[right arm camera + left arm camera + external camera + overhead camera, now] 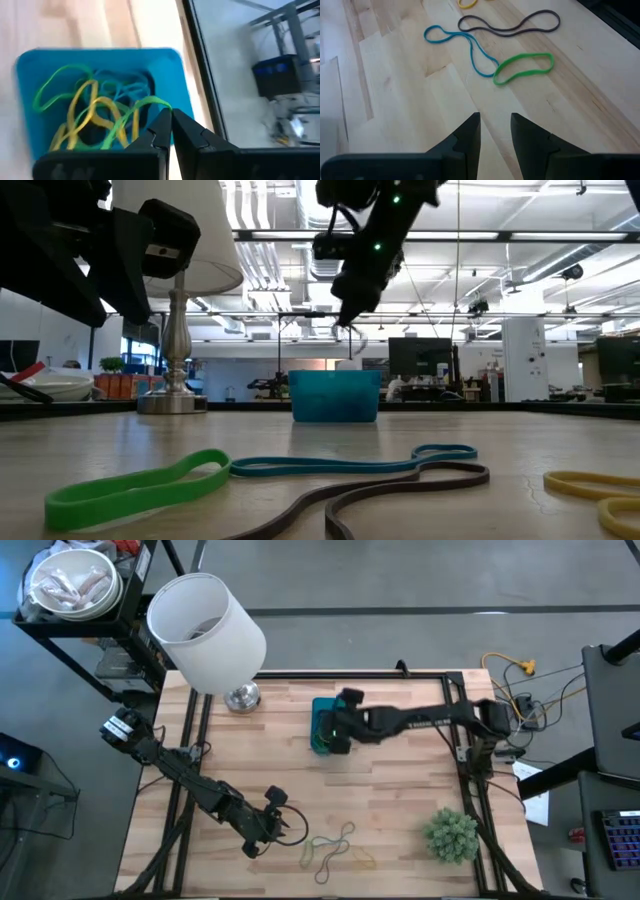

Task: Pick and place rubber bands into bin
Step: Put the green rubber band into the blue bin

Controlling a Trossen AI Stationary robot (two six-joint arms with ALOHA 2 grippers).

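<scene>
The blue bin (322, 712) stands near the table's far middle and holds several green, yellow and blue rubber bands (95, 110). My right gripper (171, 114) hovers above the bin (334, 395), shut on a green band. My left gripper (495, 125) is open, low over the wood near the table's near edge (283, 828). Just beyond its fingertips lie loose bands flat on the table: a green band (522, 67), a blue band (462, 47), a dark brown band (510, 25) and a yellow band (467, 4). My right gripper pinches a green rubber band at the top of its loop (161, 104), between the fingertips, from above and pointing down. The band hangs slack below the fingers, and its lower part (112, 137) is still above the bands in the bin.
A white lampshade (205, 630) on a metal base (242, 697) stands at the far left of the table. A fuzzy green plant ball (450, 835) sits near the right near corner. Bare wood lies between the bin and the loose bands (335, 845).
</scene>
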